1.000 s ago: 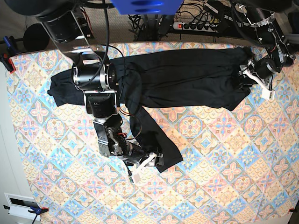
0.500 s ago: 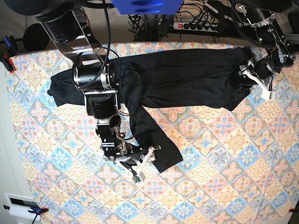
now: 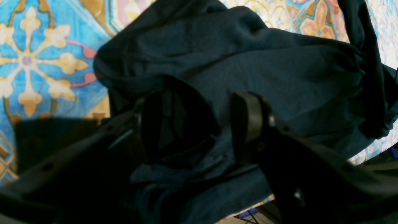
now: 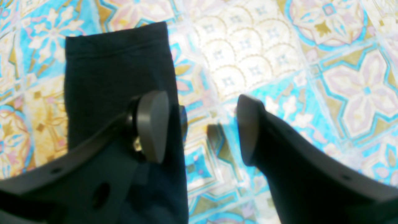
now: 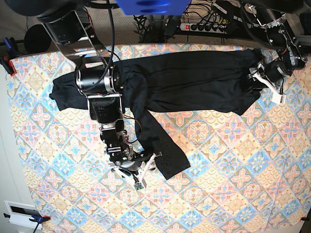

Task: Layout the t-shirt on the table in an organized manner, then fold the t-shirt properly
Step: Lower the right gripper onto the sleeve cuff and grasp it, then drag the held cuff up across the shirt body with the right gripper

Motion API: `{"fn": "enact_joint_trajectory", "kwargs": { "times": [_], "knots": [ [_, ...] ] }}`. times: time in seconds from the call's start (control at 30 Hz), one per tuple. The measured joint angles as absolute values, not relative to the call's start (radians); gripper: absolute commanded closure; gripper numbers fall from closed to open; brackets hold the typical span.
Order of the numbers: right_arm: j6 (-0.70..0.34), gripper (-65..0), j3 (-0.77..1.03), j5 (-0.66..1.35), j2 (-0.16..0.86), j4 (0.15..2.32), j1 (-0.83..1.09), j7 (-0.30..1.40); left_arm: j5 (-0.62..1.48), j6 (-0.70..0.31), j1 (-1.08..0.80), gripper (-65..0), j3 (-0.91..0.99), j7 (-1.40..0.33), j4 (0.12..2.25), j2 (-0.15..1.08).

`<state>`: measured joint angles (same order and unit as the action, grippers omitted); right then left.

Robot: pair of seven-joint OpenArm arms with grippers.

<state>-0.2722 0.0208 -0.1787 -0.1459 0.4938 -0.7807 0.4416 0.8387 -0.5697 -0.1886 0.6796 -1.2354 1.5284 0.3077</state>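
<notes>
Right wrist view, nearest first: my right gripper (image 4: 199, 127) hangs low over the table (image 4: 279, 46) with jaws wide and nothing between them. One pad (image 4: 152, 124) sits above the sleeve cuff of the t-shirt (image 4: 118, 77); the other is over bare cloth. I cannot tell whether the pad touches the fabric.

Base view places this sleeve end toward the table's middle, running up to the shirt body along the far edge.

At the far right corner, my left gripper (image 3: 199, 124) hovers above bunched shirt fabric. Its jaws stand fairly wide with cloth heaped below them; a firm pinch is not evident.

Judgement: the layout step is in hand, folding not begun. The next move calls for straightening the sleeve and flattening the bunched right end.
</notes>
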Motion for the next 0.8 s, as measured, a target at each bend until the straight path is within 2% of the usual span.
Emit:
{"fn": "enact_joint_trajectory", "kwargs": {
  "times": [0.27,0.8],
  "knots": [
    [-0.275,-34.0,0.020,-0.179,-0.147,0.377,-0.775,0.361,0.839,-0.570,-0.189,-34.8,0.681,-1.235,1.528,0.308],
    [-0.268,-33.9,0.020,-0.176,-0.147,0.380,-0.744,0.306,0.838,-0.570,-0.186,-34.8,0.681,-1.235,1.528,0.308]
  ]
}}
